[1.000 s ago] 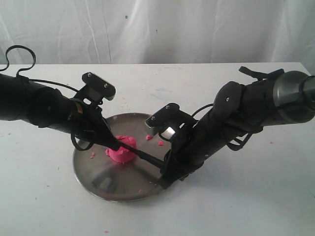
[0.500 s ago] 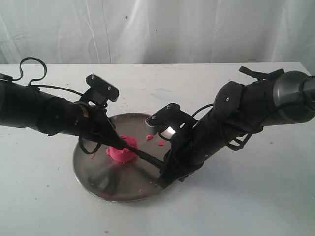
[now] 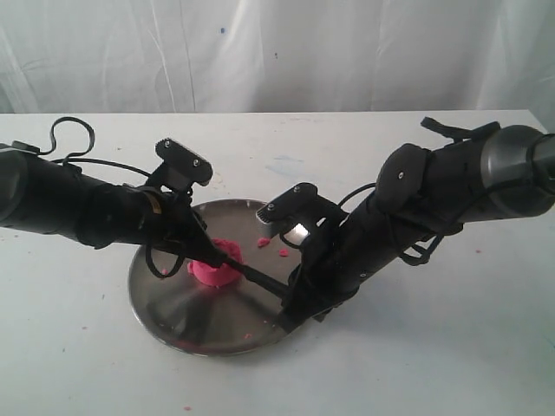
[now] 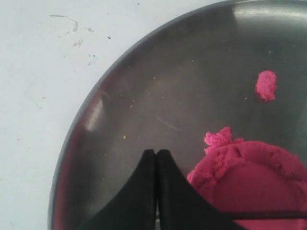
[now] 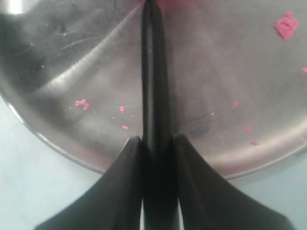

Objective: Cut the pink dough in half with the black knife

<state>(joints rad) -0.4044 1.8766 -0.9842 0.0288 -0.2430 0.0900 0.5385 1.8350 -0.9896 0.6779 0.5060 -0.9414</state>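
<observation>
The pink dough (image 3: 217, 270) is a round lump lying left of centre on the steel plate (image 3: 182, 316). The black knife (image 3: 260, 277) lies across the dough's top, its handle clamped in my right gripper (image 3: 290, 314) at the plate's front right rim. In the right wrist view the knife (image 5: 152, 72) runs straight out from my right gripper (image 5: 156, 141). My left gripper (image 3: 201, 253) is shut with nothing in it, its tips right beside the dough's left side. In the left wrist view the shut left gripper (image 4: 157, 153) stands next to the dough (image 4: 254, 182), and the thin blade (image 4: 268, 214) crosses the dough.
Small pink crumbs (image 3: 263, 242) lie on the plate behind the dough, and more (image 5: 81, 102) speckle the plate near the knife. One larger crumb (image 4: 266, 85) sits apart from the lump. White table surface (image 3: 451, 347) surrounds the plate; a white curtain hangs behind.
My left arm has shifted to the right and lower, bringing its shut gripper closer against the dough. The right arm and knife have stayed where they were.
</observation>
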